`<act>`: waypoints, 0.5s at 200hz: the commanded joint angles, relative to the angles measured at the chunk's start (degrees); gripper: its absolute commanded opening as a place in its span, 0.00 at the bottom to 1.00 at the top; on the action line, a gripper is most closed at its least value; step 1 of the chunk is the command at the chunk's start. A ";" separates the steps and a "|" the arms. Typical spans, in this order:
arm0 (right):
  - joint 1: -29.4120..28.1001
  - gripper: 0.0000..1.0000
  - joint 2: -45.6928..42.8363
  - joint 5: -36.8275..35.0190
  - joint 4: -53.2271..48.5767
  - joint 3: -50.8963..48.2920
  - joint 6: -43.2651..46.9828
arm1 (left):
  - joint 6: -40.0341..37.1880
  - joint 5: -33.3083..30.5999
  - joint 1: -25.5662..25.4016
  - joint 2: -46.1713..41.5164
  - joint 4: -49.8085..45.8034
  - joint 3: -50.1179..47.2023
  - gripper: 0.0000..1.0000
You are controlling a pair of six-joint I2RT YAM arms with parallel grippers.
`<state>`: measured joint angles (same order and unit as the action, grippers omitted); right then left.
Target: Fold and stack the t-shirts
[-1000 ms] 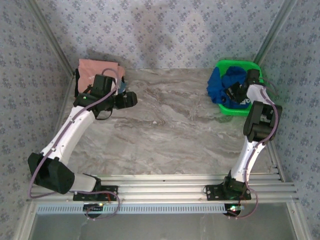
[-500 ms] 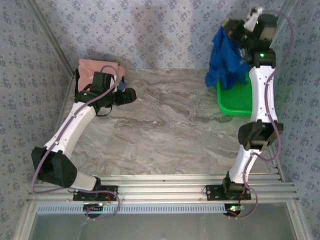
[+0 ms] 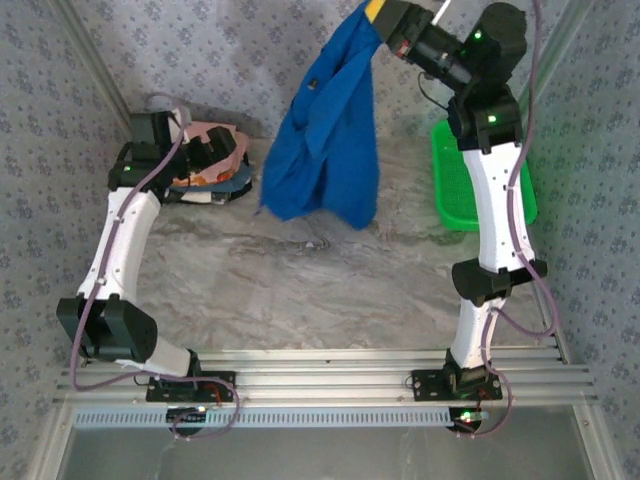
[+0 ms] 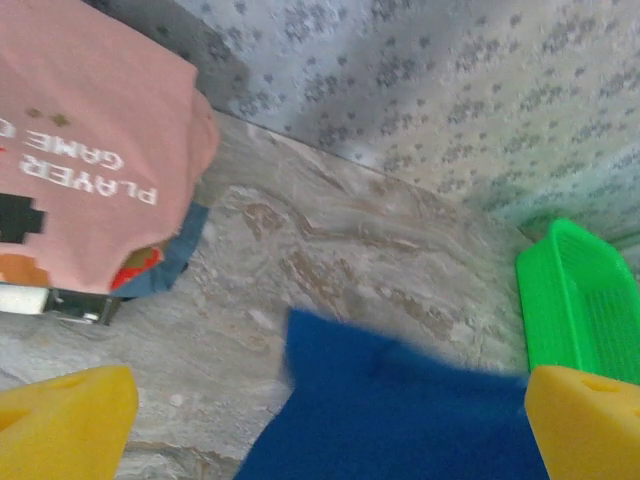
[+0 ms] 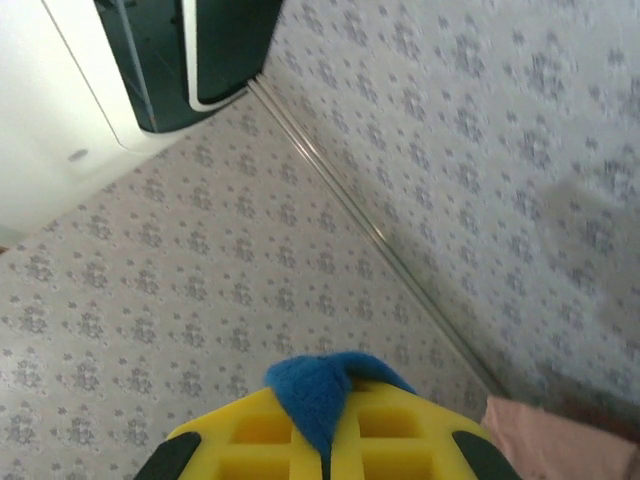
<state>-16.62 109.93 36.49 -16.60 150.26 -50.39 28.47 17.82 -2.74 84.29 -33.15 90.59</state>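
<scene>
A royal-blue t-shirt [image 3: 328, 140] hangs in the air over the back middle of the table, its lower edge just above the marble. My right gripper [image 3: 385, 15] is raised high and shut on the shirt's top corner; a tuft of blue cloth [image 5: 320, 390] pokes out between the yellow fingers [image 5: 250, 440]. A folded salmon-pink t-shirt [image 4: 80, 140] with white lettering tops a stack at the back left, with a darker one [image 4: 160, 265] under it. My left gripper [image 3: 210, 155] hovers open by that stack, its yellow fingertips [image 4: 60, 420] wide apart and the blue shirt's hem [image 4: 400, 410] beyond them.
A green mesh basket [image 3: 480, 195] stands at the back right of the table, also seen in the left wrist view [image 4: 580, 300]. Patterned walls close in the back and both sides. Bare marble [image 3: 330, 290] lies between the arms.
My right arm has swung up and to the left, lifting the blue t-shirt out of the basket so that it hangs unfurled. My left arm has drawn back left toward the stack.
</scene>
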 commanded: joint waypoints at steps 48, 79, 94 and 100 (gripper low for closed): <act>1.03 0.00 -8.93 -1.57 0.63 -40.52 7.68 | -3.42 2.33 2.68 -7.04 -1.89 -8.42 1.00; 2.65 0.00 -13.11 -2.75 -0.21 -55.91 11.42 | -4.30 2.42 1.02 -9.72 -2.95 -15.47 1.00; 3.88 0.00 -14.98 -3.59 -1.60 -61.82 13.20 | -4.17 2.25 0.32 -10.86 -4.38 -18.66 1.00; 4.49 0.00 -15.71 -3.68 -2.03 -63.83 13.84 | -3.83 2.30 0.17 -11.37 -4.99 -20.06 1.00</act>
<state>-13.98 101.19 33.89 -18.65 91.53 -41.12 25.63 19.14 -1.48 75.72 -34.94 74.32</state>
